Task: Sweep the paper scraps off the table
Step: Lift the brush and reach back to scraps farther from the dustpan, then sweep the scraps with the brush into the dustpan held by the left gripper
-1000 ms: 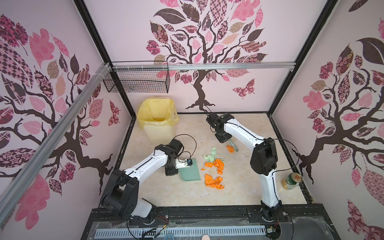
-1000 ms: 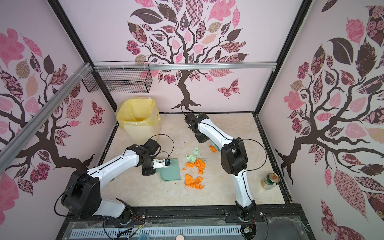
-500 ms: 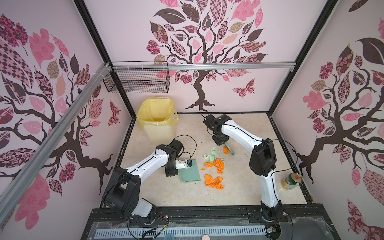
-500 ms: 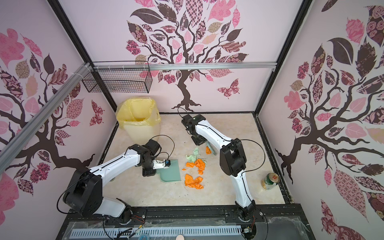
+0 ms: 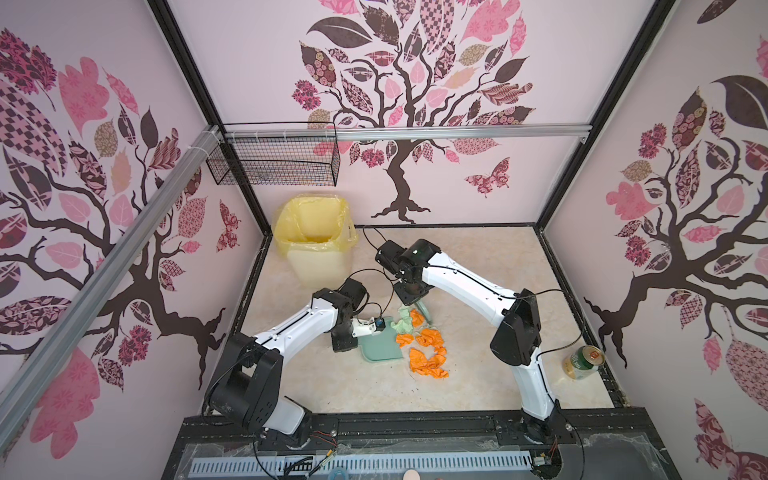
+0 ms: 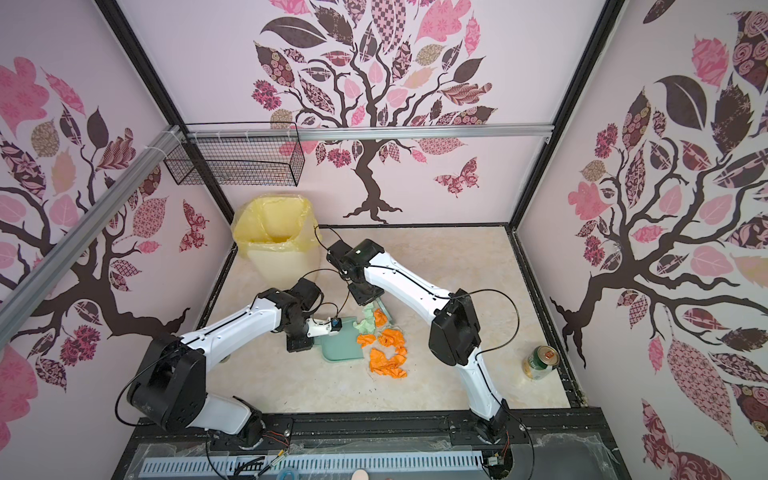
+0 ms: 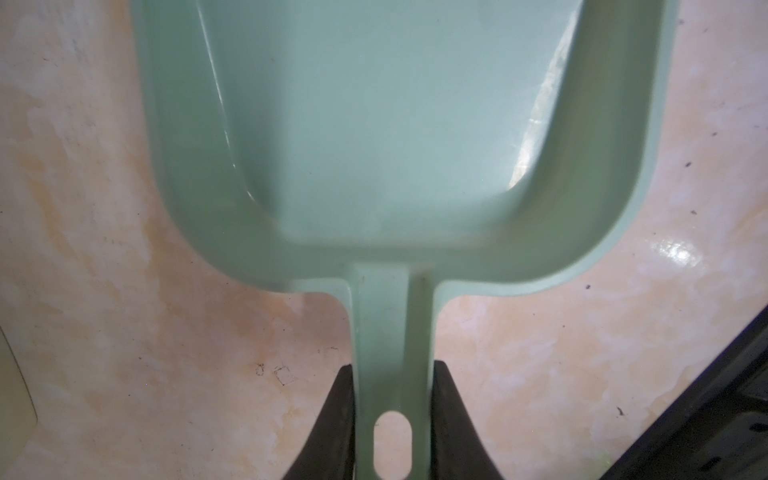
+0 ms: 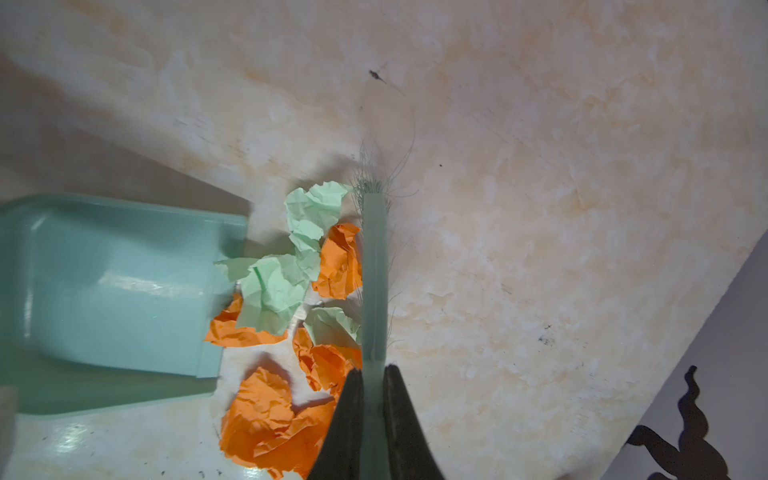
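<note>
Two pincers are clamped on tools: the left pincer (image 7: 393,370) grips the teal dustpan (image 7: 374,124) by its handle, and the right pincer (image 8: 374,370) is shut on the brush (image 8: 374,270) handle. The paper scraps (image 8: 274,291), orange and mint green, lie bunched between brush and dustpan mouth, at the centre of both top views. The marbled beige desk (image 5: 478,386) also carries a yellow-lined bin (image 5: 316,249) at upper left and a can (image 5: 582,361) at right, inside pink tree-patterned walls.
</note>
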{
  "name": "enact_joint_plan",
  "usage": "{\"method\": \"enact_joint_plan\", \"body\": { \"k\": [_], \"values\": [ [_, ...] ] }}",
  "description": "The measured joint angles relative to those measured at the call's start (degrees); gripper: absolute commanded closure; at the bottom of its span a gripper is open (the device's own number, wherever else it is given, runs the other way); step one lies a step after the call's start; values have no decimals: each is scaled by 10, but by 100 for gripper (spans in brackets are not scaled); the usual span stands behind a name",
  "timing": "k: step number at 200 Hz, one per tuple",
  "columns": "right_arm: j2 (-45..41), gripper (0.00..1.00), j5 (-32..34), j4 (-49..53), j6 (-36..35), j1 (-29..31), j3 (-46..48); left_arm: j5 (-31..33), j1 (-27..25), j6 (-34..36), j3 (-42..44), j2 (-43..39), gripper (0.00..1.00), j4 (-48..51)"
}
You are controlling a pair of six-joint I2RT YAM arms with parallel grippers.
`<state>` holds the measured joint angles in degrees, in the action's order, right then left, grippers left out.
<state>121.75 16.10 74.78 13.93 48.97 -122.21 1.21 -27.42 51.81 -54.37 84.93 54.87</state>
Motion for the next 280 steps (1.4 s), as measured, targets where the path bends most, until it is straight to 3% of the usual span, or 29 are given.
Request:
{"method": "enact_joint_plan", "body": {
  "k": [127, 173, 236, 280],
  "values": [
    [0, 100, -92, -1, 57, 38, -7, -6, 0, -8, 0, 1, 100, -13],
    [-2, 100, -106, -1, 73, 38, -52, -12, 2, -12, 1, 3, 100, -30],
    [-30, 100, -19, 47, 76, 38, -120, -19, 14, -14, 17, 3, 100, -48],
    [-115, 100, 61, 65, 96, 2, 40, -26, 21, -10, 17, 3, 100, -48]
  ]
}}
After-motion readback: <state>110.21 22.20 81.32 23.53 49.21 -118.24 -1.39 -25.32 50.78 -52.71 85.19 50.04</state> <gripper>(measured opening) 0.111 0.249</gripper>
